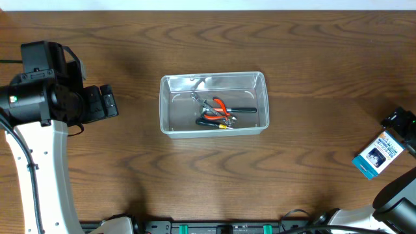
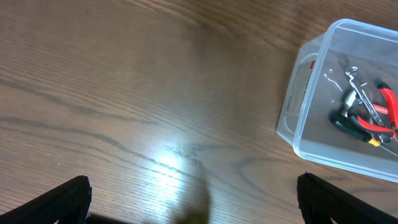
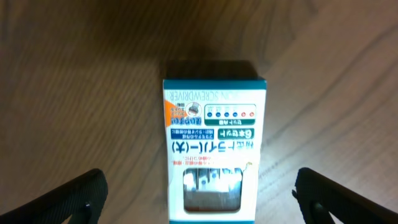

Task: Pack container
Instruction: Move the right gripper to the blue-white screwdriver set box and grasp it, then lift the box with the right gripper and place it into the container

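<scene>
The clear plastic container (image 1: 213, 104) stands at the table's middle with red-handled pliers (image 1: 224, 108) and other black-handled tools inside; it also shows in the left wrist view (image 2: 311, 93). My left gripper (image 2: 196, 202) is open and empty over bare wood, left of the container. A blue-and-white screwdriver-set packet (image 1: 379, 155) lies flat at the right edge of the table. My right gripper (image 3: 202, 199) is open, its fingers either side of the packet (image 3: 212, 149) and apart from it.
The table is dark wood. The left arm's white link and black wrist (image 1: 58, 97) stand at the left side. The right arm (image 1: 400, 195) comes in from the lower right corner.
</scene>
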### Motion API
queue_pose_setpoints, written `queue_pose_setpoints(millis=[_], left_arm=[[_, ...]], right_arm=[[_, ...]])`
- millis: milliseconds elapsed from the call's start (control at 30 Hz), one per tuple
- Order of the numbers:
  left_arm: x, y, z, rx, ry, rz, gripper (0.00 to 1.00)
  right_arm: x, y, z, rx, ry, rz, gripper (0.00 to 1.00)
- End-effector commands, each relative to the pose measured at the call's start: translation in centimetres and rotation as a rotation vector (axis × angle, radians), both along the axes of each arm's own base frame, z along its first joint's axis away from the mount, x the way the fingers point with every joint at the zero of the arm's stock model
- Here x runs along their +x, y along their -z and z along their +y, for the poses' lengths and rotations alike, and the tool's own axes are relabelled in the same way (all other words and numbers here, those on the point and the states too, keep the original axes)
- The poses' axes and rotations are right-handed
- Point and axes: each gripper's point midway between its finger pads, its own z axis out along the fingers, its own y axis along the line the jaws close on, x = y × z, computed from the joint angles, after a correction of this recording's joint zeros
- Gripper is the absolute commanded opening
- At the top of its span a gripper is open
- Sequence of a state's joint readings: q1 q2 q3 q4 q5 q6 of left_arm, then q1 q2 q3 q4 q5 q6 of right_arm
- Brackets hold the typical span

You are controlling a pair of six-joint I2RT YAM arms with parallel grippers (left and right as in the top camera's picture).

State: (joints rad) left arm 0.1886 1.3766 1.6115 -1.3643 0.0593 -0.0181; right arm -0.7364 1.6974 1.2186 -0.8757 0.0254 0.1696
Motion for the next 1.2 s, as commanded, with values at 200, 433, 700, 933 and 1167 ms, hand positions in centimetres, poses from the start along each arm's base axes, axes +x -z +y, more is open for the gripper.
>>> queue_pose_setpoints(millis=[200,433,700,933,1167], left_arm=[[-0.1,0.1,0.2,0.013,0.005,0.010,0.98],[-0.1,0.1,0.2,0.013,0.005,0.010,0.98],[-0.1,0.1,0.2,0.013,0.005,0.011,0.98],[-0.2,0.1,0.2,0.012,0.005,0.013,0.98],[-0.2,0.2,0.2,0.012,0.005,0.014,0.98]], right_arm=[[-1.3,3.6,1.3,0.017,-0.047,0.023,0.99],[-1.7,5.4,1.5,0.005,-0.043,0.010,0.99],[-1.8,6.8,1.5,-0.003,-0.042,0.006,0.99],[-2.1,8.2,1.3,0.017,-0.031,0.027,0.99],[-2.7,10.4,2.0,0.077,-0.024,0.071,0.99]])
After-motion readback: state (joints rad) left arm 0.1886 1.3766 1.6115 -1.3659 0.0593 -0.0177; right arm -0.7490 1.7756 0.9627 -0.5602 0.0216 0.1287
